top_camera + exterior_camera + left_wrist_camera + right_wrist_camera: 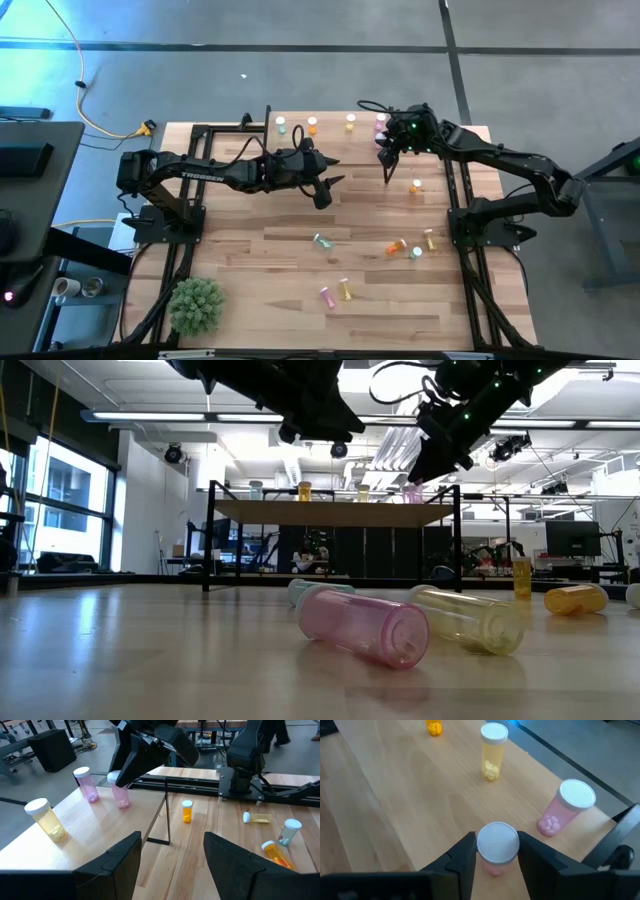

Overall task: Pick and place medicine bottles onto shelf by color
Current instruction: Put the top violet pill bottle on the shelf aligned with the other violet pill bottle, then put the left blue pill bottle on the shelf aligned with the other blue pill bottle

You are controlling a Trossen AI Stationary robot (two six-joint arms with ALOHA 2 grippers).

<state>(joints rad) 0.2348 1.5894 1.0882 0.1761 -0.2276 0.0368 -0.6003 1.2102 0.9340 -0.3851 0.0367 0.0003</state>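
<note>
Even, bright indoor light from ceiling strip lamps point(200, 417) in the low view, with daylight at the windows point(60, 495). The arms overhead show as dark silhouettes. The nearest pink bottle point(362, 624) looks slightly soft. A cyan glare tints the overhead floor point(40, 60)

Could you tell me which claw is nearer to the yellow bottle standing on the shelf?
Right. The right claw is over the shelf, beside the yellow bottle; the left claw hangs off the shelf, over the table.

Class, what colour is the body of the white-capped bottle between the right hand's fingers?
Pink bottle, seen best in the right wrist view.
</note>
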